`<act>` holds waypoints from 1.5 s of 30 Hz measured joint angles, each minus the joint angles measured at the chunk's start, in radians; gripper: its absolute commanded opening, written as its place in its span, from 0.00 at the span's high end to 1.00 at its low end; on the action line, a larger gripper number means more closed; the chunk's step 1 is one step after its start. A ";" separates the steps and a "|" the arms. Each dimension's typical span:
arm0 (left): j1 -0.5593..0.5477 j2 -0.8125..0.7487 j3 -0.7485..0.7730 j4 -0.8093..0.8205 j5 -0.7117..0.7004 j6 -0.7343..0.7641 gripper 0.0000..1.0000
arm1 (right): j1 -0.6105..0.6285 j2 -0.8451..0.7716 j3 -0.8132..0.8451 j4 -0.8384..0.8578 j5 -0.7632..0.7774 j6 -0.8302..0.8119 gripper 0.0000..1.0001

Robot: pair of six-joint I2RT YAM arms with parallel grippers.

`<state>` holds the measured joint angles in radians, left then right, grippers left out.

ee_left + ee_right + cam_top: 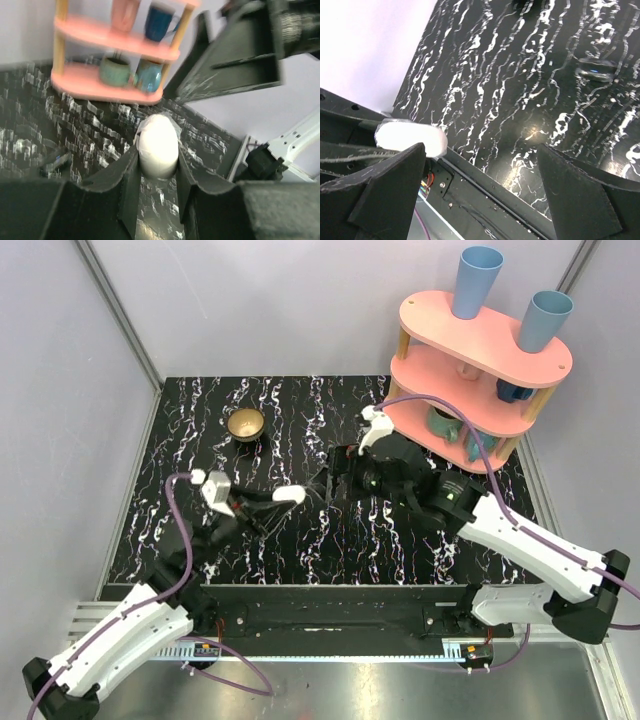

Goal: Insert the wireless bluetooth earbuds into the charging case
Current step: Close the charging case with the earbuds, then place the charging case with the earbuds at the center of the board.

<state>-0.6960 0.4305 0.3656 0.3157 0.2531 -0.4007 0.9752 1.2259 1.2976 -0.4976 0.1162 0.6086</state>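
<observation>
over marble table (300, 420), left gripper (157, 161) pinches the charging case (158, 139).

No text, label, brand or number that I can read in any view, charging case (158, 145) showing plain white, left wrist view blurred

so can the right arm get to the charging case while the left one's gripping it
Probably yes. The charging case sticks out past the fingers of the left gripper, and the right gripper is open close beside it, with nothing visible between them.
</observation>
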 measured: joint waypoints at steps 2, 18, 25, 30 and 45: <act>0.003 0.045 0.055 -0.095 -0.032 -0.031 1.00 | 0.001 -0.027 -0.026 0.000 0.046 0.018 0.00; 0.014 0.473 0.113 -0.097 -0.027 -0.336 1.00 | 0.002 -0.156 -0.181 -0.065 0.268 0.150 0.00; 0.015 0.697 0.098 0.115 -0.030 -0.488 1.00 | 0.002 -0.229 -0.183 -0.105 0.341 0.137 0.00; 0.015 0.828 0.082 0.251 -0.050 -0.589 1.00 | 0.003 -0.289 -0.204 -0.122 0.355 0.137 0.00; 0.014 1.338 0.069 0.679 -0.079 -0.843 0.97 | 0.003 -0.334 -0.216 -0.159 0.365 0.124 0.00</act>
<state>-0.6815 1.7687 0.4343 0.9951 0.1741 -1.2438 0.9779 0.8921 1.0817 -0.6567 0.4816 0.7322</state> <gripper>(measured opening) 0.340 0.994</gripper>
